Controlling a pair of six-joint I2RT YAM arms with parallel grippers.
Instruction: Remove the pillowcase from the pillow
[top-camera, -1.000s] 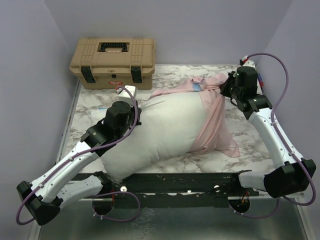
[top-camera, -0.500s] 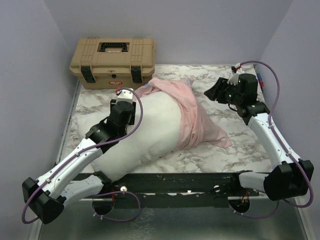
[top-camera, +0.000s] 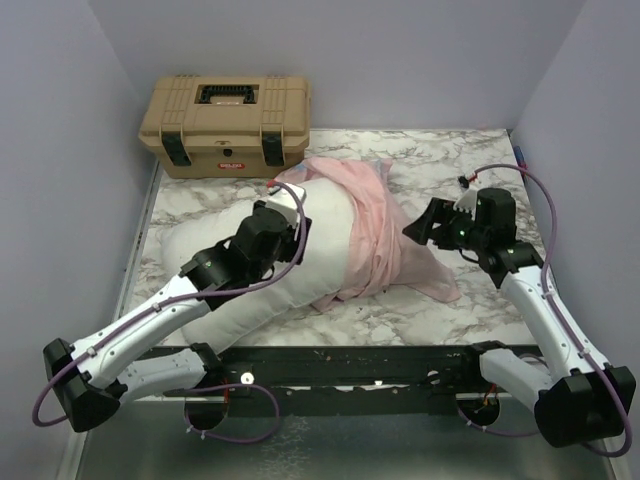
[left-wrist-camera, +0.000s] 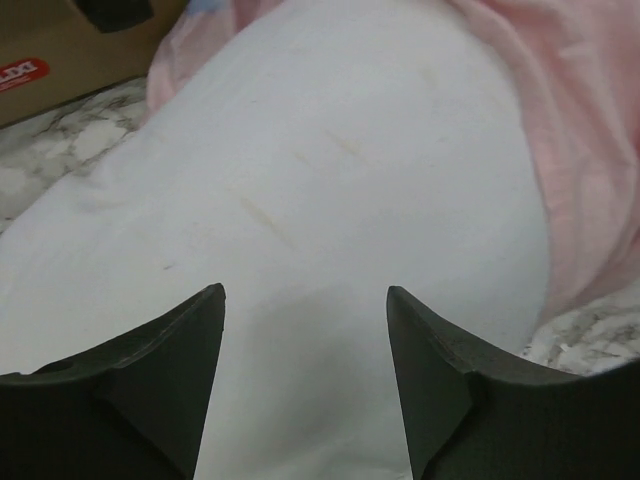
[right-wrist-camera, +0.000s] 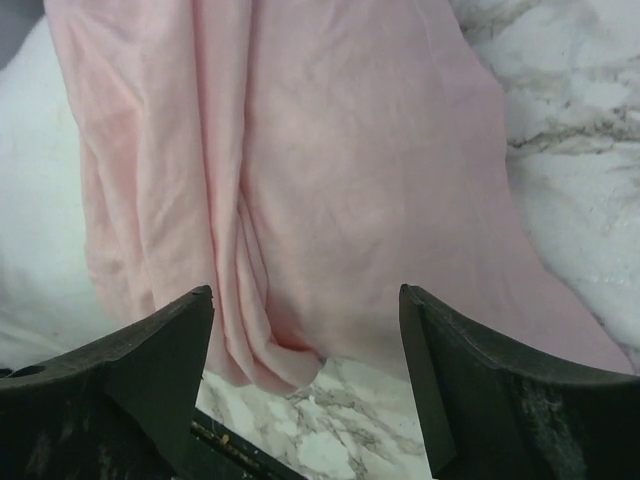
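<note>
Note that both pincers have just let go. The left gripper (left-wrist-camera: 305, 300) now stands with its jaws wide apart and empty above the pillow (top-camera: 325, 250), just in front of the toolbox (top-camera: 225, 125). The right gripper (right-wrist-camera: 305, 300) is likewise spread and empty, having dropped the pillowcase (top-camera: 370, 215) and drawn back, well to the right of the toolbox. The pillowcase has slumped, pink inside up, over the pillow end lying in front of the toolbox's right corner. Judge removal incomplete; you need a fresh grip.
</note>
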